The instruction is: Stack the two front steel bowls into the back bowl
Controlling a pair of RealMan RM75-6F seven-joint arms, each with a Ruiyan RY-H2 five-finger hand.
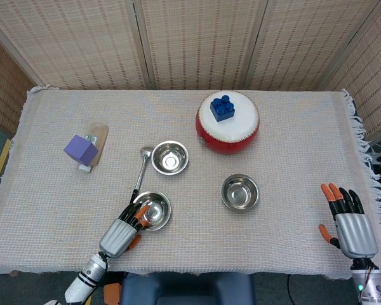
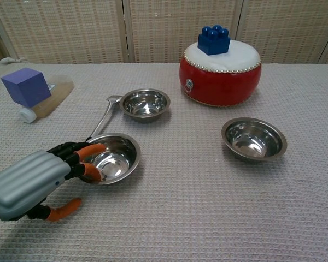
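Observation:
Three steel bowls lie on the cloth. The back bowl [image 1: 170, 157] [image 2: 145, 103] sits mid-table. The front left bowl [image 1: 153, 209] [image 2: 113, 158] lies just in front of it, and the front right bowl [image 1: 240, 192] [image 2: 254, 138] stands apart. My left hand [image 1: 122, 233] [image 2: 35, 182] reaches over the near rim of the front left bowl, fingers [image 2: 90, 159] spread and dipping into it, thumb [image 2: 65, 209] low outside; it holds nothing. My right hand [image 1: 350, 225] rests open near the table's front right corner, seen only in the head view.
A ladle [image 1: 140, 175] [image 2: 102, 119] lies between the back bowl and the front left bowl's left side. A red drum [image 1: 227, 122] [image 2: 220, 72] carries a blue brick [image 1: 222, 107]. A purple cube [image 1: 81, 150] [image 2: 26, 87] sits at the left.

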